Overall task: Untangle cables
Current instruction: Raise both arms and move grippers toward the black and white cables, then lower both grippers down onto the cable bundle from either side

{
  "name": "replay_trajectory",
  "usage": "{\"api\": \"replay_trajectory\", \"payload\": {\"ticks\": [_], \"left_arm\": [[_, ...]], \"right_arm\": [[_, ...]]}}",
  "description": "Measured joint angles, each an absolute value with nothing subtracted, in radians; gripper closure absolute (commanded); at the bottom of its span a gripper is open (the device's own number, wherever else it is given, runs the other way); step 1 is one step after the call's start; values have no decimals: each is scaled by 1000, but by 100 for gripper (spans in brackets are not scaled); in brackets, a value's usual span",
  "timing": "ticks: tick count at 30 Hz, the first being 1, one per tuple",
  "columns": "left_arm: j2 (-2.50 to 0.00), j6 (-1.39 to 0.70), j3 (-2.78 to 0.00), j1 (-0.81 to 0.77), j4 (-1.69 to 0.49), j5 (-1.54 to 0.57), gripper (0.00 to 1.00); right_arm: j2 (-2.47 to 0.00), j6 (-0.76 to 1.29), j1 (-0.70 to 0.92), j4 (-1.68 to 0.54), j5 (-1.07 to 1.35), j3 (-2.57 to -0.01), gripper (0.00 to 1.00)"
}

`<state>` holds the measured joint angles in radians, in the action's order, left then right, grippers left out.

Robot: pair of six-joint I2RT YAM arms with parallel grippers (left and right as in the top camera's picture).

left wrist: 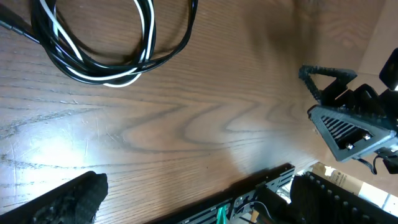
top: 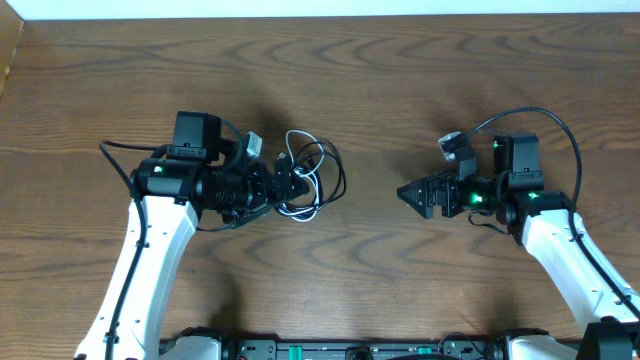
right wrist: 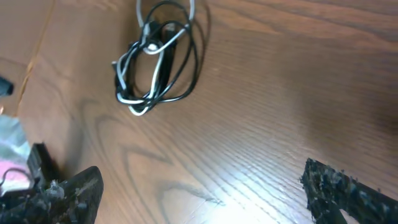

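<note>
Both arms are stretched low over the wood-grain table (top: 400, 80). The left gripper (top: 283, 186) is spread wide, nothing grasped; the right gripper (top: 410, 192) likewise. The cables (top: 318, 172), thin glossy black and white loops, are seen bundled just beyond the left fingers.

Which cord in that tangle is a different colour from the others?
The thin white cord is the odd one; the thin black cords tangled with it all match.

One tangle of cables (top: 308, 178), two arms, one table (top: 400, 80).
The tangle holds one white cord (left wrist: 106, 82) and black cords (left wrist: 183, 40), at least two, their exact number unclear; one left arm (top: 150, 250), one right arm (top: 565, 245); two cameras (top: 250, 144) (top: 452, 145), one per arm.
</note>
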<state>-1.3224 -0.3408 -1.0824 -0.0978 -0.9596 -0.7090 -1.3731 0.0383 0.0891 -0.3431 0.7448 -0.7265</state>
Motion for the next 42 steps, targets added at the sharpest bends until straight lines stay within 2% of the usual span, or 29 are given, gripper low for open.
{"api": "replay_trajectory", "payload": {"ticks": [1, 2, 3, 5, 6, 7, 8, 9, 10, 27, 33, 42], "left_arm": [[-1322, -341, -1082, -98, -953, -709, 0], [-1322, -341, -1082, -98, -940, -709, 0], [-1322, -341, -1082, -98, -926, -709, 0], [-1322, -341, -1082, -98, -911, -708, 1], [-1322, -341, -1082, -98, -908, -705, 10], [-1322, -341, -1082, -98, -907, -700, 30], [-1322, -338, -1082, -98, -907, -692, 60], [-1322, -345, -1082, -98, -906, -679, 81], [-1322, -345, -1082, -98, -905, -665, 92], [-1324, -363, -1045, -98, -810, -335, 93], [-1380, -363, -1029, -98, -796, -262, 93], [-1539, -364, -1027, -99, -780, -250, 92]], "right_arm": [[-1373, 57, 89, -335, 727, -727, 2], [-1374, 62, 89, -332, 722, -727, 8], [-1373, 78, 89, -328, 712, -727, 18], [-1373, 110, 89, -320, 695, -727, 51], [-1373, 119, 89, -317, 690, -727, 65], [-1373, 126, 89, -316, 685, -727, 80], [-1373, 131, 89, -317, 682, -727, 99], [-1373, 135, 89, -317, 678, -727, 99], [-1373, 139, 89, -317, 674, -727, 99], [-1373, 168, 104, -348, 464, -727, 98], [-1379, 231, 121, -347, 400, -727, 87], [-1394, 308, 238, -267, 370, -726, 82]]}}
